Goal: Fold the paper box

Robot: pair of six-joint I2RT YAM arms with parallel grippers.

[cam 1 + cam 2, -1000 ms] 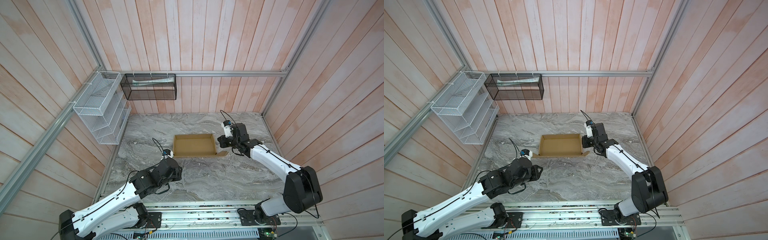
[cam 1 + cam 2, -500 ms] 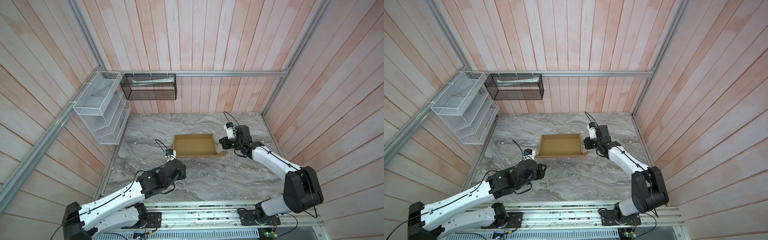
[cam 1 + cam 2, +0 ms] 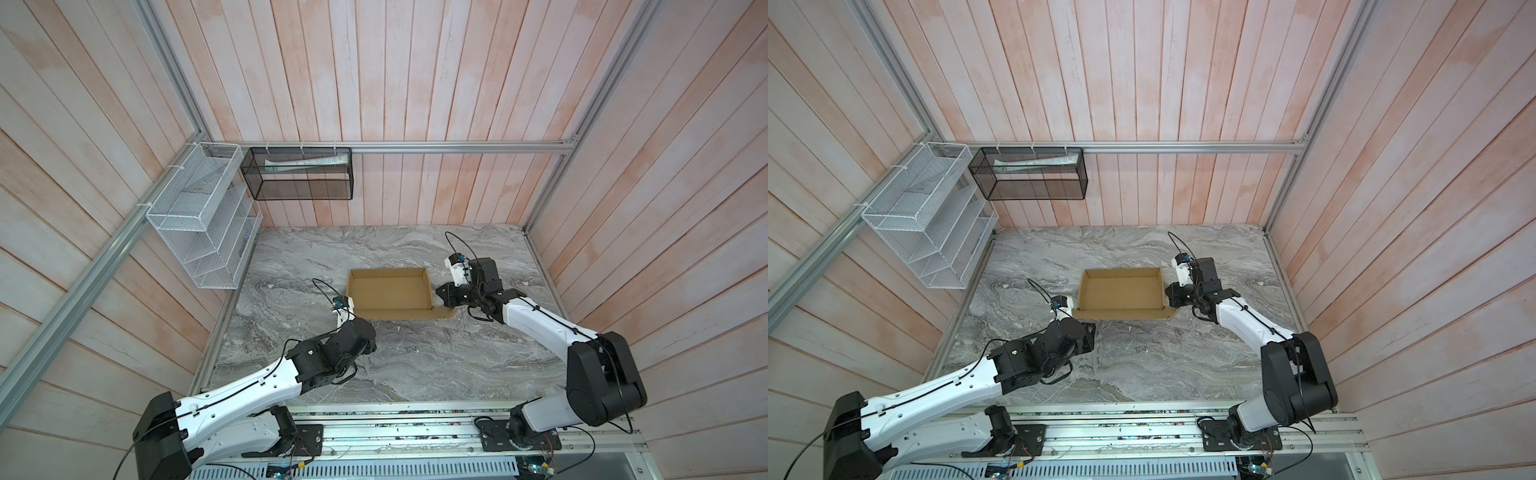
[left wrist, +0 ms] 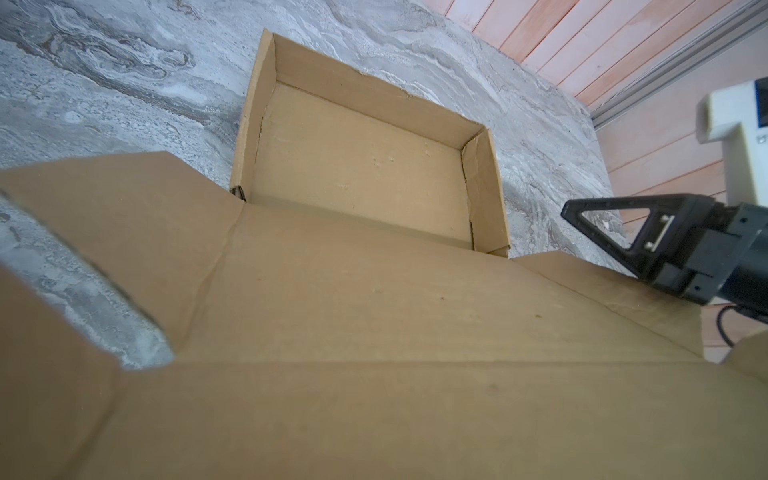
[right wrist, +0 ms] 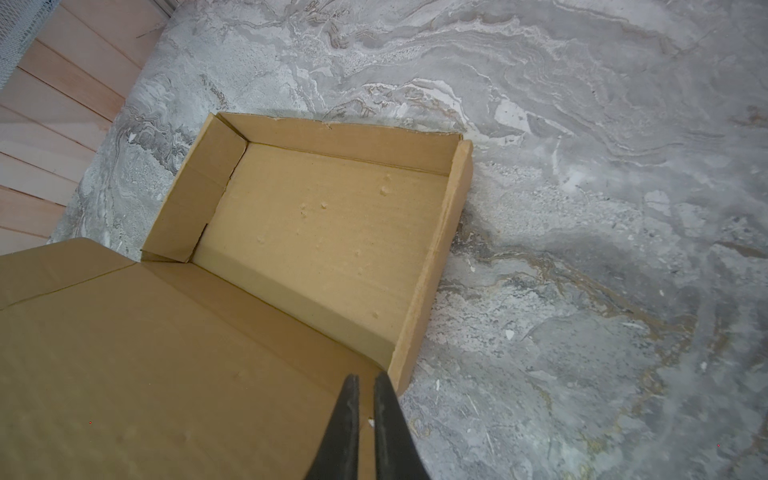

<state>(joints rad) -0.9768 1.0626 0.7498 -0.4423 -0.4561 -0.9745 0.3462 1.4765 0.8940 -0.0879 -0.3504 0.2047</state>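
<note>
Then | paper box (image 3: pixel 390 291) lay crosswise, lid flap (image 3: pixel 399 314) toward tabletop's (image 3: pixel 415 365) front edge | right hand (image 5: pixel 365 386) was narrow at flap's right end | left hand (image 3: pixel 349 316) opposite, opening unclear.

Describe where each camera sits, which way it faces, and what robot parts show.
Top views: high overhead, looking down on table, paper box, left arm, right arm.
Left wrist: at the edge of the lid, facing into the box; only the right gripper shows.
Right wrist: over the lid's corner, facing down; its own shut fingertips show.
Shared: both wrist views show lid and box interior.
</note>
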